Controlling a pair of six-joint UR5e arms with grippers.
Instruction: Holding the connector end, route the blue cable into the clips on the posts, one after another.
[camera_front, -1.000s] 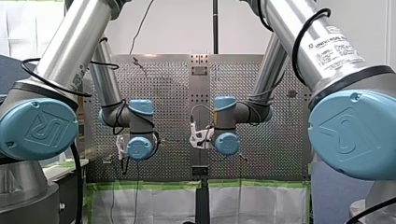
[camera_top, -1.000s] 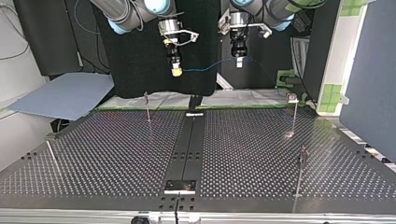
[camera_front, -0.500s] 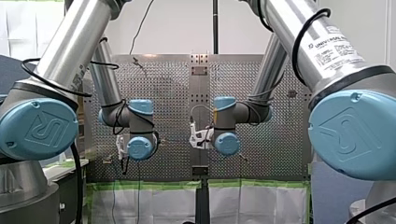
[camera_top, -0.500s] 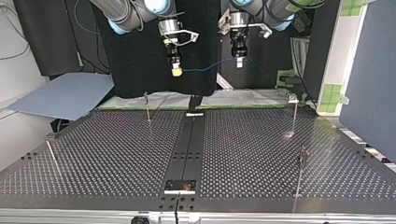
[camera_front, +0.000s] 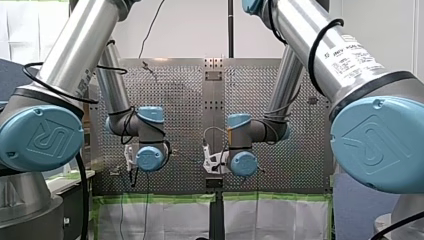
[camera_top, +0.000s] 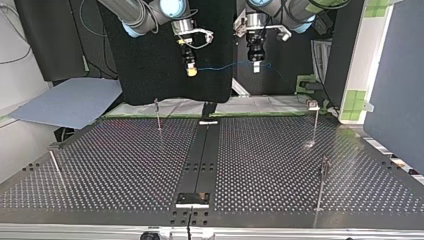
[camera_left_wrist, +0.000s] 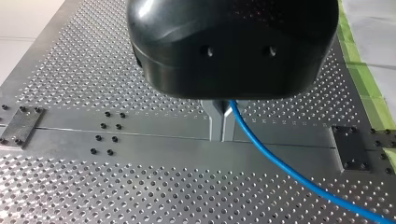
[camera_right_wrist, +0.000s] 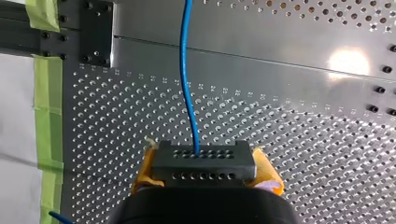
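we hold the blue cable (camera_top: 225, 65) in the air between our two grippers, high above the far end of the table's middle strip (camera_top: 202, 150). in the top view our right gripper (camera_top: 191, 71) hangs just left of the strip's line. our left gripper (camera_top: 256, 66) hangs further off to the strip's right, and the cable is strung almost level from one to the other.

in the right wrist view the yellow pads (camera_right_wrist: 267, 173) are clamped on the two sides of the dark connector (camera_right_wrist: 205, 161). the cable leaves the connector's front face and runs straight ahead, crossing over the strip far below.

in the left wrist view the metal fingers (camera_left_wrist: 215, 126) are pressed together on the cable. it comes out right beside them and slants away over the strip and over the holes on the strip's near side.

thin posts (camera_top: 158, 114) stand on the perforated table (camera_top: 100, 165), two on each side of the strip. those left of the strip are at the table's far edge and its left edge. those right of the strip are one behind the other. the cable hangs well above all of them, apart from each.
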